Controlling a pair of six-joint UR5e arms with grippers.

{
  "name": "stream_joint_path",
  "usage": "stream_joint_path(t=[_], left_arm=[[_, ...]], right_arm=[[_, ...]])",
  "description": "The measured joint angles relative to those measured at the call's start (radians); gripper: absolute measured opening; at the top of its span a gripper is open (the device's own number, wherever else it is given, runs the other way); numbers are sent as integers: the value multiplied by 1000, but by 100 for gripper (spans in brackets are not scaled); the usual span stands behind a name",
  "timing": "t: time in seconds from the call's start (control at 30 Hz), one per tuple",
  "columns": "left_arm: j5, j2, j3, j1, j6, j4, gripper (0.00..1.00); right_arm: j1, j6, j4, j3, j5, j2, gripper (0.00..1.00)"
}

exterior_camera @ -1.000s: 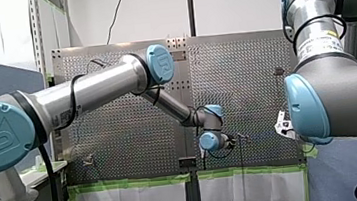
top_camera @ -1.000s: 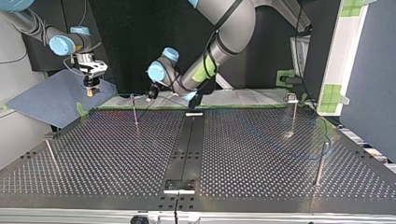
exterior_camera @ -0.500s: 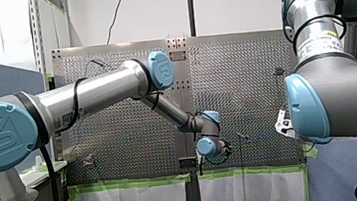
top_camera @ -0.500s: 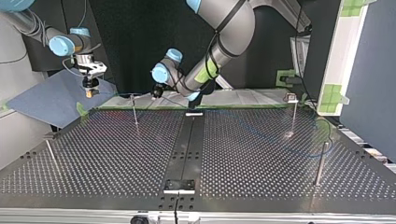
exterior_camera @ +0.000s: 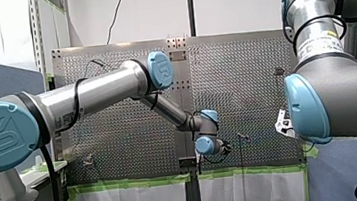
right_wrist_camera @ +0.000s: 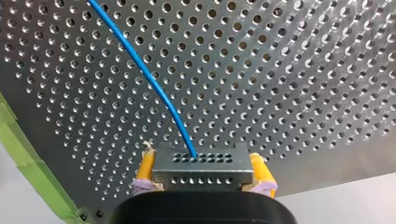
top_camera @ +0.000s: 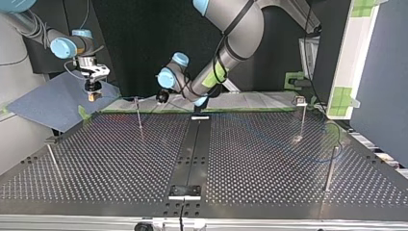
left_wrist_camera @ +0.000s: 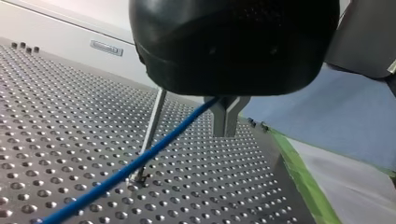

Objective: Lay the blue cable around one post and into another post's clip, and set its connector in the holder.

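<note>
First, the front view: my left gripper (exterior_camera: 226, 148) hangs low over the worktop (exterior_camera: 245, 83), just beside a thin post (exterior_camera: 241, 138). The top view shows my right gripper (top_camera: 92, 91) off the worktop's edge above a blue mat (top_camera: 48, 103); in the front view its own arm mostly hides it. Left wrist view: the blue cable (left_wrist_camera: 180, 125) runs out from closed fingers, passing that post. Right wrist view: yellow pads (right_wrist_camera: 145, 168) clamp the connector (right_wrist_camera: 201, 168), cable leading away.
</note>
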Motion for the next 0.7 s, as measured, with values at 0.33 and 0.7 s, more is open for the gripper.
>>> stream_joint_path(t=[0.33, 0.7], left_arm=[[3, 0, 16, 7, -15, -4, 0], [12, 0, 39, 30, -25, -16, 0]], right_arm=[[2, -8, 32, -39, -2, 42, 0], [8, -8, 61, -81, -5, 51, 0]])
